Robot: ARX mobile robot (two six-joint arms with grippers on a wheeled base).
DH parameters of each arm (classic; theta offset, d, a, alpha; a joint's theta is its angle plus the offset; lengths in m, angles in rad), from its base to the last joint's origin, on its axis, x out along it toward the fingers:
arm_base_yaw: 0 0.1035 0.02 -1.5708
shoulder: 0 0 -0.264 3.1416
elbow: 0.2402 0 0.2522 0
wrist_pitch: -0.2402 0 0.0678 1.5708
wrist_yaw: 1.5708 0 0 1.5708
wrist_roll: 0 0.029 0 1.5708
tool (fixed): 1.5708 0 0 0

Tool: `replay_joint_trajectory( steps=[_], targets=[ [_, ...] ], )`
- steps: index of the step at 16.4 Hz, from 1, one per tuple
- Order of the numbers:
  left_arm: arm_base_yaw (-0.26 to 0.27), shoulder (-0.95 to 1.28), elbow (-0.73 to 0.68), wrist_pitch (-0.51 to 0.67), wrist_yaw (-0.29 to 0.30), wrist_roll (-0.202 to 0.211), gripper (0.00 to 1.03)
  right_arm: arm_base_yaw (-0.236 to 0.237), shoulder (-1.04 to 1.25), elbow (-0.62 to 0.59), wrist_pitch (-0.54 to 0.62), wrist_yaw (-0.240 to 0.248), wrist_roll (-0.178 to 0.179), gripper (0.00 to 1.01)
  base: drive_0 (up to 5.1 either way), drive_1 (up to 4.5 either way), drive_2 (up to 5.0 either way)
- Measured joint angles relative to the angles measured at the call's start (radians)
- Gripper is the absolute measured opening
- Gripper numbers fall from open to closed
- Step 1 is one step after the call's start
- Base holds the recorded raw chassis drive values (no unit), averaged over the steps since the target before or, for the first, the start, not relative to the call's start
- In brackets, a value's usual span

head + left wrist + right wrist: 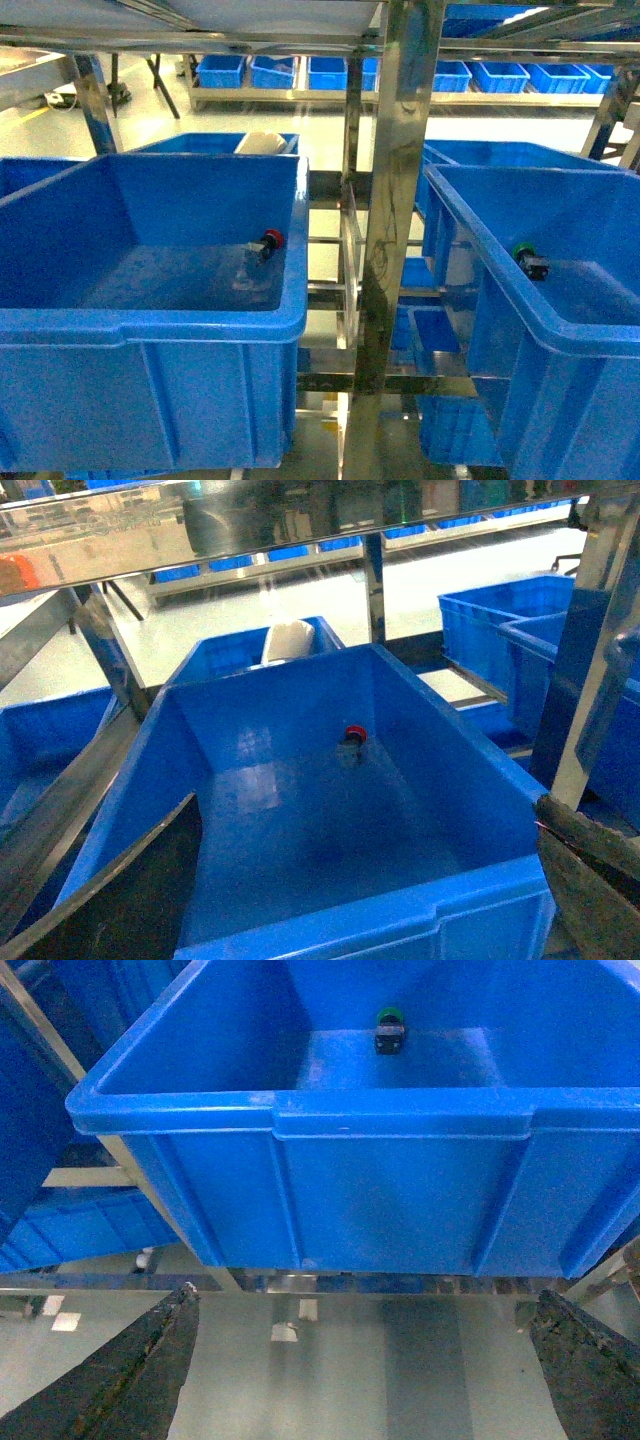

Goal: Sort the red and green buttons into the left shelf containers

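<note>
Neither arm shows in the head view; only the wrist cameras catch the dark fingertips. The left gripper hangs above the near rim of the big deep blue plastic tub on the left, its two dark fingers spread wide at the bottom corners of that view with nothing between them. The right gripper sits lower, in front of the outer wall of the second large blue tub on the right, fingers likewise wide apart and empty, pale floor showing between them. The red-capped push-button on its dark body lies on the floor of the left tub, close to the far right corner. The green-capped push-button rests inside the right tub near the middle of its far wall. A tall shiny steel shelf post stands between the two tubs, and a steel shelf bar runs overhead. Behind the left tub sits another blue tub holding a white object, and a row of small blue bins lines the far wall.
</note>
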Motion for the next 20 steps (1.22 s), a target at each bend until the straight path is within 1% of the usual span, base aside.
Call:
replay_joint_trajectory(
  steps=[2,3,4,6,7,8,10,11,12,13,15,16,17,18,19,20],
  targets=[
    [0.000,0.000,0.000,0.000,0.000,0.000,0.98,0.000,0.000,0.000,0.000,0.000,0.000,0.98,0.0,0.00,0.0],
    [0.000,0.000,0.000,0.000,0.000,0.002,0.93,0.000,0.000,0.000,0.000,0.000,0.000,0.98,0.0,0.00,0.0],
    [0.000,0.000,0.000,0.000,0.000,0.003,0.82,0.000,0.000,0.000,0.000,0.000,0.000,0.91,0.0,0.00,0.0],
    [0.000,0.000,0.000,0.000,0.000,0.003,0.57,0.000,0.000,0.000,0.000,0.000,0.000,0.66,0.0,0.00,0.0],
    [0.000,0.000,0.000,0.000,0.000,0.003,0.44,0.000,0.000,0.000,0.000,0.000,0.000,0.55,0.0,0.00,0.0],
    [0.000,0.000,0.000,0.000,0.000,0.003,0.32,0.000,0.000,0.000,0.000,0.000,0.000,0.40,0.0,0.00,0.0],
    [0.000,0.000,0.000,0.000,0.000,0.003,0.06,0.000,0.000,0.000,0.000,0.000,0.000,0.14,0.0,0.00,0.0],
    [0.000,0.000,0.000,0.000,0.000,0.004,0.02,0.000,0.000,0.000,0.000,0.000,-0.001,0.01,0.0,0.00,0.0],
    [0.000,0.000,0.000,0.000,0.000,0.004,0.01,0.000,0.000,0.000,0.000,0.000,-0.004,0.03,0.0,0.00,0.0],
    [0.000,0.000,0.000,0.000,0.000,0.004,0.10,0.000,0.000,0.000,0.000,0.000,-0.003,0.15,0.0,0.00,0.0],
    [0.000,0.000,0.000,0.000,0.000,0.004,0.37,0.000,0.000,0.000,0.000,0.000,-0.003,0.43,0.0,0.00,0.0],
    [-0.001,0.000,-0.001,0.011,-0.006,0.003,0.50,0.024,-0.052,-0.091,0.277,0.040,0.054,0.38,0.0,0.00,0.0],
    [0.000,-0.011,-0.050,0.142,-0.085,-0.042,0.39,0.097,-0.180,-0.178,0.435,0.082,0.124,0.23,0.0,0.00,0.0],
    [0.011,-0.023,-0.064,0.153,-0.086,-0.052,0.35,0.117,-0.195,-0.180,0.477,0.105,0.140,0.19,0.0,0.00,0.0],
    [0.017,-0.029,-0.070,0.154,-0.084,-0.054,0.33,0.127,-0.199,-0.180,0.504,0.108,0.143,0.17,0.0,0.00,0.0],
    [0.029,-0.043,-0.081,0.149,-0.082,-0.061,0.30,0.143,-0.212,-0.180,0.534,0.129,0.155,0.14,0.0,0.00,0.0]
  ],
)
